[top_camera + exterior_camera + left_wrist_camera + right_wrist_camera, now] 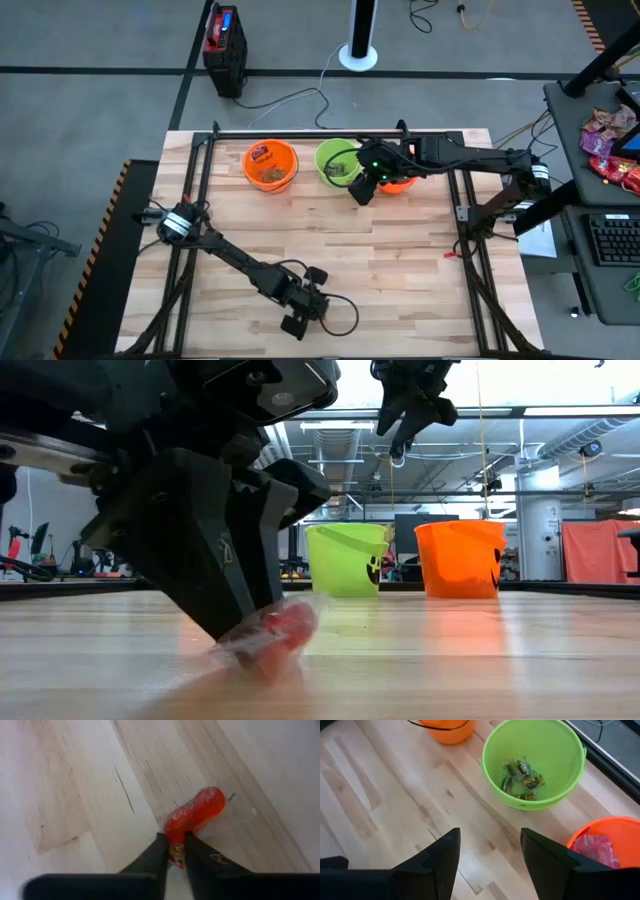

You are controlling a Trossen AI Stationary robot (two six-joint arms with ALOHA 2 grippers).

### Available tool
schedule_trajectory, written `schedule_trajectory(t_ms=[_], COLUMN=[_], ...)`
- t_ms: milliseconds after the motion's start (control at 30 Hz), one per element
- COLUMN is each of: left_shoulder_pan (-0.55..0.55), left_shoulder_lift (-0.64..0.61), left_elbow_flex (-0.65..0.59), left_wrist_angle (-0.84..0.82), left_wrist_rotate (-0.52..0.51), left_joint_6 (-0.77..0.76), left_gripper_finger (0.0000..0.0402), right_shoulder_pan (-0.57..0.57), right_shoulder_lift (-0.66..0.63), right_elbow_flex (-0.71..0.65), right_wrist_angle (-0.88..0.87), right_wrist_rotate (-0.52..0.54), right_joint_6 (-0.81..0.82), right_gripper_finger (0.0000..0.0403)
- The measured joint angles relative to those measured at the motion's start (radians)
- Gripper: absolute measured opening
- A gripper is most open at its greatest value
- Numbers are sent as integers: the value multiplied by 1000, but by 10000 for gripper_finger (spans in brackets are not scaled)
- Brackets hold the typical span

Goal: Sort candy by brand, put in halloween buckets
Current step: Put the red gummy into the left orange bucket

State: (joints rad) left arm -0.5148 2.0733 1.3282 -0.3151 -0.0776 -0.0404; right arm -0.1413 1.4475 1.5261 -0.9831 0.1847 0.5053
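Observation:
My left gripper (300,312) is near the table's front edge, shut on a red candy packet (196,811) in a clear wrapper, at table level in the low view (275,637). My right gripper (362,190) is open and empty, up in the air above the bare table beside the lime green bucket (535,762). That bucket holds green-and-brown pieces (521,777). An orange bucket (610,840) beside it holds pink packets (596,848). The other orange bucket (270,165) stands left of the green one and holds a red packet. My left gripper pinches the red packet's near end (175,851) between its two fingers. The fingers (215,575) slant down at it from above. The rest of the packet sticks out beyond the fingertips and lies on the table (290,660).
The three buckets stand in a row along the table's far edge. A dark frame (200,180) runs along the left, right and far sides. Bare wood (360,260) lies between the two grippers. A heap of pink and red packets (608,140) lies off the table at the right.

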Motion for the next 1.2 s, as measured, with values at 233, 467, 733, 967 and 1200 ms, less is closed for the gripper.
schedule_trajectory(t_ms=[233, 467, 733, 967, 1200], left_shoulder_pan=[1, 30, 254, 797, 1067], left_shoulder_lift=[-40, -194, -484, -675, -651], left_elbow_flex=[-3, -4, -3, -19, -147], left_wrist_angle=[-26, -183, -639, -694, -697], left_wrist_rotate=[5, -57, -351, -243, -46], left_joint_6=[-56, -160, -543, -509, -433], left_gripper_finger=[4, 0, 0, 0, 1], right_shoulder_pan=[0, 0, 0, 0, 0], right_shoulder_lift=[0, -9, -24, -25, -25], right_elbow_flex=[-1, -5, -5, -5, -5], right_wrist_angle=[-39, -80, -113, -112, -112], right_wrist_rotate=[0, 1, 1, 1, -1], right_joint_6=[-15, -47, -69, -118, -160], right_gripper_finger=[201, 201, 201, 201, 201])
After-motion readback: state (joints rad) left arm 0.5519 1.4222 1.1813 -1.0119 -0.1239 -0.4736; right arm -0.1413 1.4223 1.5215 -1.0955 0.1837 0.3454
